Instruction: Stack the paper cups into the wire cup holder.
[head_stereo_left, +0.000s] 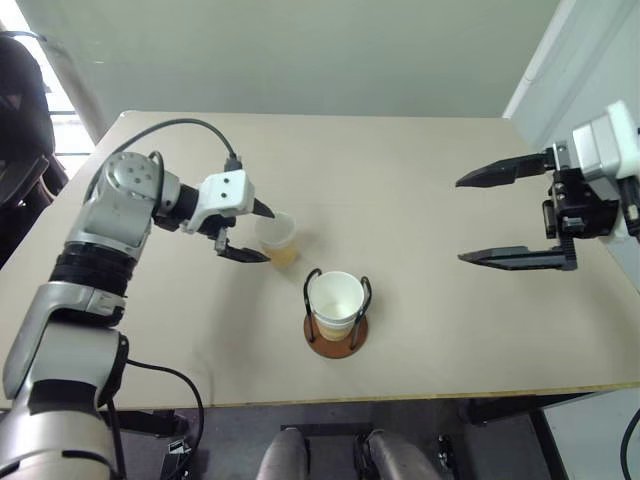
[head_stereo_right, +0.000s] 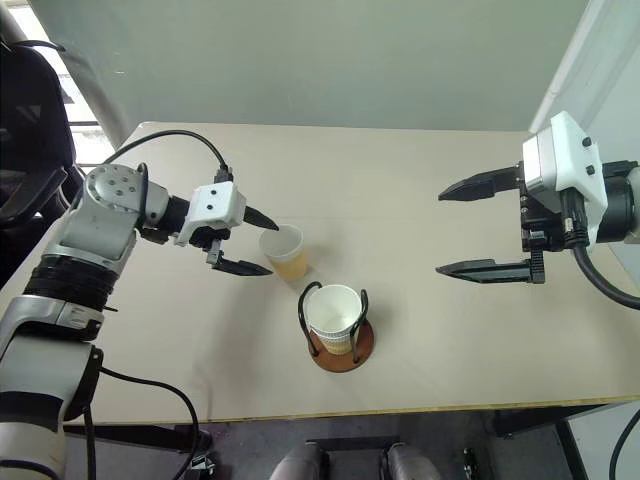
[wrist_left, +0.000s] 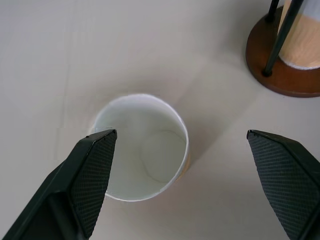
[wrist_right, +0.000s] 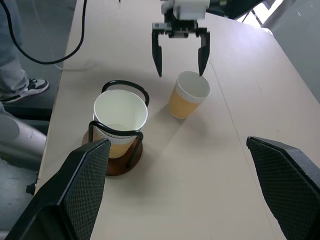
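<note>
Paper cup (head_stereo_left: 277, 237) upright on table, just beside wide-open left pincer (head_stereo_left: 249, 232), not gripped

On the table (head_stereo_left: 430, 200): wire cup holder (head_stereo_left: 337, 318) near the front edge, cups (head_stereo_left: 336, 300) nested inside; a lone paper cup (head_stereo_left: 277, 238) just behind-left of it.

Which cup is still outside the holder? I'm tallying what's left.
The loose cup standing upright on the table at the open left gripper; the others sit in the holder.
</note>
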